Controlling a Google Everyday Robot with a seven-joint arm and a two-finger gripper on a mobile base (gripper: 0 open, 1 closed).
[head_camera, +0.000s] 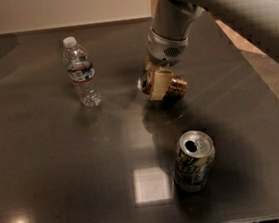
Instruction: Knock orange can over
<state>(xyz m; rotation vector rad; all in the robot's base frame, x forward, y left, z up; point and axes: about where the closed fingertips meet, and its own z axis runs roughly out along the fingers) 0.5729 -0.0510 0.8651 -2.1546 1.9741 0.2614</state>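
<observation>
Just above and right of the frame's centre, the gripper (156, 83) comes down from the upper right and is opening around the orange can (178, 87). The can lies tipped on its side, silver top facing left, with one pale finger (156, 85) across its near side. On the dark table (59, 158), the upright water bottle (81, 72) stands to the left, apart from the can, and the white-and-green can (194, 160) stands upright well below it toward the lower right. Bare tabletop lies between the orange can and the slanting right edge, and wider bare room fills the lower left down to the near edge.
</observation>
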